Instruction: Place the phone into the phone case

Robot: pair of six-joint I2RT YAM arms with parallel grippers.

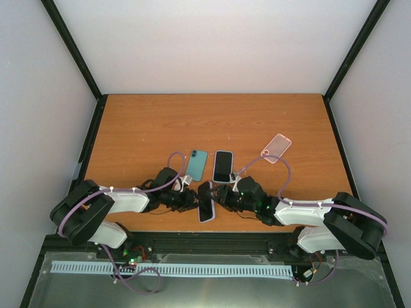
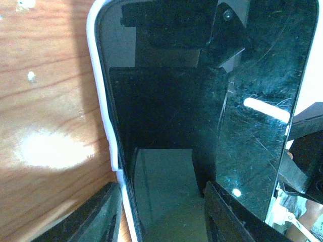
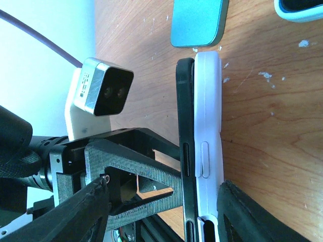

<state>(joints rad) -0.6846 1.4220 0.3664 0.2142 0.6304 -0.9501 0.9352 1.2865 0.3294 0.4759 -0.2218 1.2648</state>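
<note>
The phone (image 3: 185, 126) stands edge-on against the white phone case (image 3: 208, 126) at frame centre on the desk (image 3: 262, 126). The right hand (image 3: 165, 187) straddles both, fingers apart. The left hand (image 2: 162, 194), fingers also apart, faces the phone.

Left arm (image 1: 122, 200): folded low, forearm stretched toward the right gripper.
Left gripper (image 1: 196, 201): fingers apart, one finger (image 3: 146, 171) pressed on the phone (image 3: 185, 151) screen; whether it grips is unclear.
Right arm (image 1: 308, 212): folded low, forearm stretched toward the left gripper.
Right gripper (image 1: 219, 197): tip to tip with the left gripper, jaws wide, one finger (image 3: 252, 217) against the case (image 3: 208, 126) back.
</note>
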